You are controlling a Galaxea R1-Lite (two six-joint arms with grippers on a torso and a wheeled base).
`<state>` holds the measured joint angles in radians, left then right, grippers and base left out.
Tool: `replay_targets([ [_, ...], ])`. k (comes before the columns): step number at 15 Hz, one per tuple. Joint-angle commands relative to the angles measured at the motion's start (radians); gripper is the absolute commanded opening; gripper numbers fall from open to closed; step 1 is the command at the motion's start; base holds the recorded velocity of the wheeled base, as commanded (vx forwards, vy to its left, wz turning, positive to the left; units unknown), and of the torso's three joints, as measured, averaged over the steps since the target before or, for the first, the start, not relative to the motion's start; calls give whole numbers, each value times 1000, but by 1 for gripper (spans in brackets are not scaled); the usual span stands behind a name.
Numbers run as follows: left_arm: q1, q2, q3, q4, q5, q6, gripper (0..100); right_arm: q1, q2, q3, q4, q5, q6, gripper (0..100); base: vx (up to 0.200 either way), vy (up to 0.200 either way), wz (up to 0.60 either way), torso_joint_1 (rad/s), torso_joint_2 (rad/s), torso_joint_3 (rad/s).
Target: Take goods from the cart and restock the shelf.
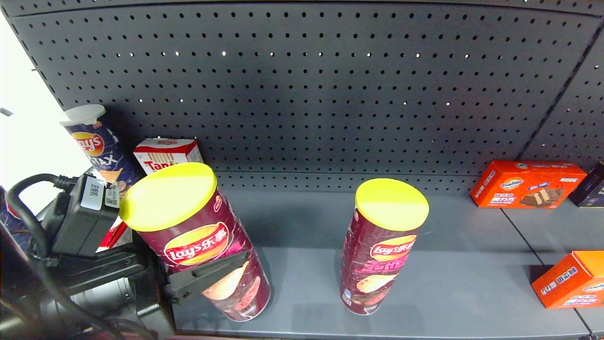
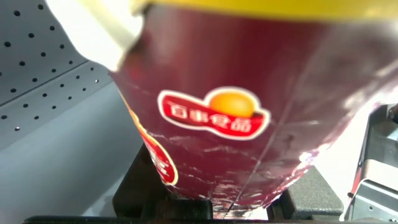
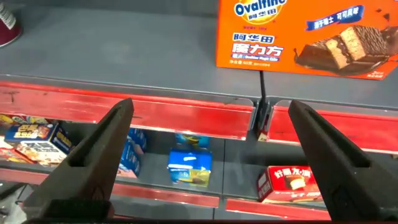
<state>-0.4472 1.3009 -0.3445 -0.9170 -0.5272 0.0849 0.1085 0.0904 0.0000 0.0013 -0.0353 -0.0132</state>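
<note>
The shelf [image 1: 462,283] is smooth, matt grey painted metal. Behind the standing can [image 1: 373,264], the perforated back panel [image 1: 330,94] has the same dull finish. That can and the gripped can [image 1: 207,222] to its left wear glossy maroon wrap under smooth yellow plastic lids [image 1: 391,204]. The left pincer [image 1: 222,269] looks matt black plastic. Right of the standing can, the orange boxes [image 1: 526,183] are glossy card.

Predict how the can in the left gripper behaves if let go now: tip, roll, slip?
The can is tall, narrow and tilted, so it would probably tip, then roll, being round. Its skin looks glossy, so it may slip in the left gripper. Likely light for its size, a guess from it being a chip tube.
</note>
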Motion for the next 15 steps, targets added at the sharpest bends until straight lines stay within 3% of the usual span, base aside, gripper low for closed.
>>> replay_targets([
  [1, 1, 0, 4, 0, -2, 1, 0, -1, 6, 0, 0, 0, -1, 100, 0, 0, 0, 0, 0, 0],
  [7, -4, 11, -57, 10, -8, -24, 0, -112, -90, 0, 0, 0, 4, 100, 0, 0, 0, 0, 0, 0],
  [8, -4, 11, -116, 40, -7, -34, 0, -109, -89, 0, 0, 2, 4, 100, 0, 0, 0, 0, 0, 0],
  [11, -8, 6, -169, 132, -10, -53, 0, -109, -89, 0, 0, 2, 4, 100, 0, 0, 0, 0, 0, 0],
  [13, -13, 8, -192, 155, -8, -54, 0, -109, -89, 0, 0, 2, 4, 100, 0, 0, 0, 0, 0, 0],
  [15, -24, 43, -304, 271, 0, -47, 0, -109, -89, 0, 0, 2, 4, 100, 0, 0, 0, 0, 0, 0],
])
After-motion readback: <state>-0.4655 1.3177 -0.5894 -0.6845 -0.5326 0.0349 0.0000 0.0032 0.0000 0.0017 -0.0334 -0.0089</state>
